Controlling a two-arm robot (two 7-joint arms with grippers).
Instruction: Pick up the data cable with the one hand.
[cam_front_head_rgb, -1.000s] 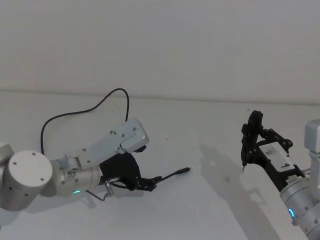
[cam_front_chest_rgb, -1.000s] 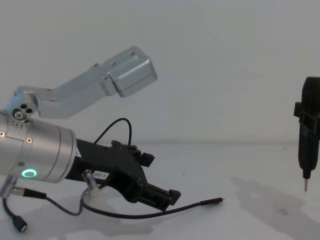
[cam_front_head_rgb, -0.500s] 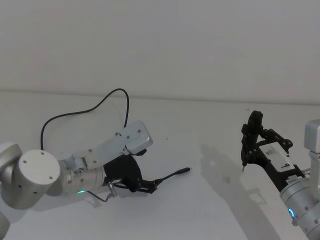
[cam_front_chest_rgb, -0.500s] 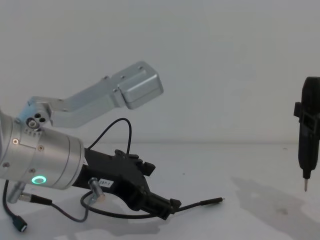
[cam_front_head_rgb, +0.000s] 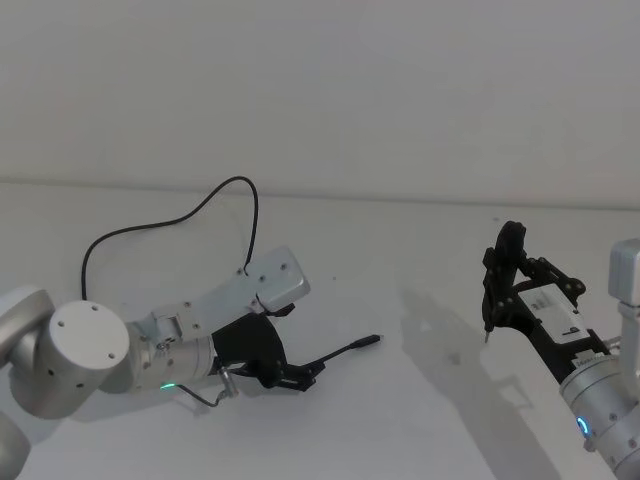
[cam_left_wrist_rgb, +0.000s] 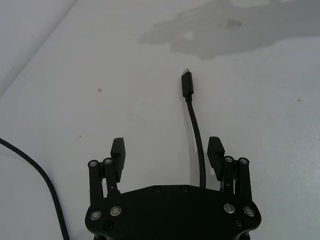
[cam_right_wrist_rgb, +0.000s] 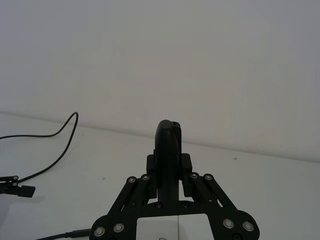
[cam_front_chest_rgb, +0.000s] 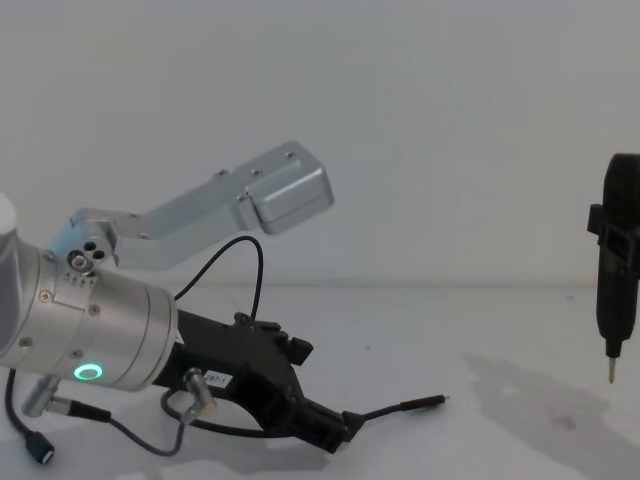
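Left pincer (cam_front_head_rgb: 300, 376) sits low over the white table (cam_front_head_rgb: 420, 430) on the left side of the scene, reaching forward and to the right from a fat silver wrist with a green ring light. Its two black fingers (cam_left_wrist_rgb: 118, 150) are spread apart with nothing clamped between them. In the chest view the left pincer (cam_front_chest_rgb: 335, 436) slopes down so that its tips are at the table surface. One end of the data cable lies on the table behind the silver wrist, with a small connector at the lower left corner of that view.

The data cable (cam_front_head_rgb: 170, 222) lies on the table. It loops across the far left part of the table behind the arm, then passes under the arm. In the left wrist view the data cable (cam_left_wrist_rgb: 196, 135) runs through the gap between the spread fingers, closer to one finger than the other; whether it touches that finger I cannot tell. Its plug (cam_front_head_rgb: 366, 342) lies just past the fingertips, pointing right towards the middle of the table.

Well apart on the right, the right pincer (cam_front_head_rgb: 503, 272) is raised above the table. It is closed around a black pen-like tool (cam_front_chest_rgb: 620, 270), which stands upright with its pointed tip downward, clear of the surface.
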